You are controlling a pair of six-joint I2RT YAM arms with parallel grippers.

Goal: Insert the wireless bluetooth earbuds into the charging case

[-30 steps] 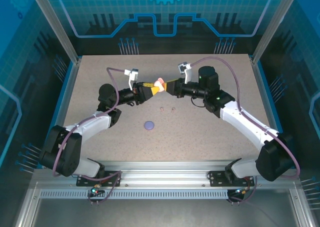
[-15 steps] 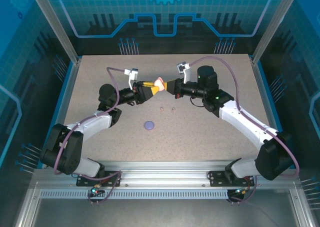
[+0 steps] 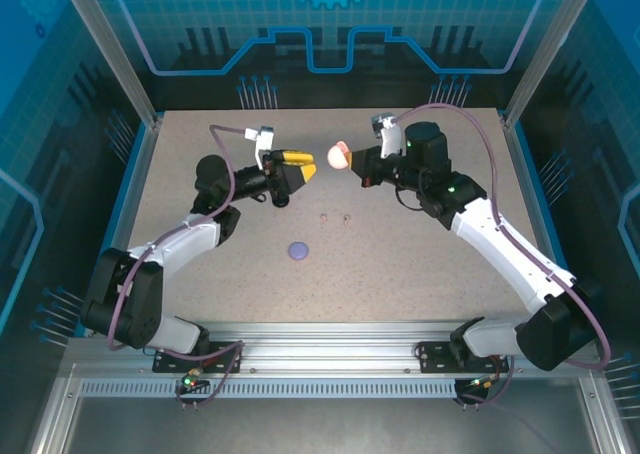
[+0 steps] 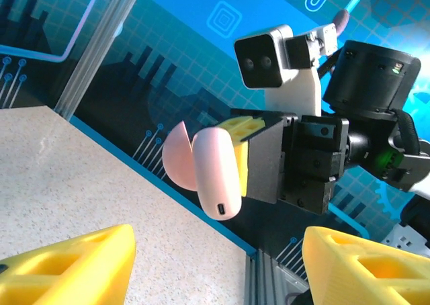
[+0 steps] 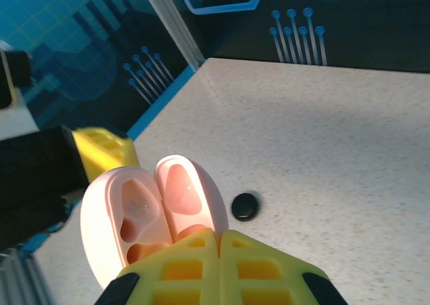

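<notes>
My right gripper (image 3: 352, 159) is shut on the open pale pink charging case (image 3: 339, 155) and holds it in the air over the back of the table. In the right wrist view the case (image 5: 151, 207) shows two empty sockets above the closed yellow fingers (image 5: 195, 271). My left gripper (image 3: 300, 166) stands open a short way left of the case, apart from it. In the left wrist view its yellow fingertips (image 4: 74, 261) flank empty space below the case (image 4: 216, 177). Two tiny pale pink earbuds (image 3: 323, 217) (image 3: 346, 217) lie on the table below.
A lilac round case (image 3: 298, 250), closed, sits on the table (image 3: 420, 264) nearer the front. A small black round case (image 5: 245, 206) lies on the table in the right wrist view. Blue walls and metal posts enclose the table.
The two grippers met at the pink case before. Now the left gripper has let go, and the right gripper has carried the case up and to the right.
</notes>
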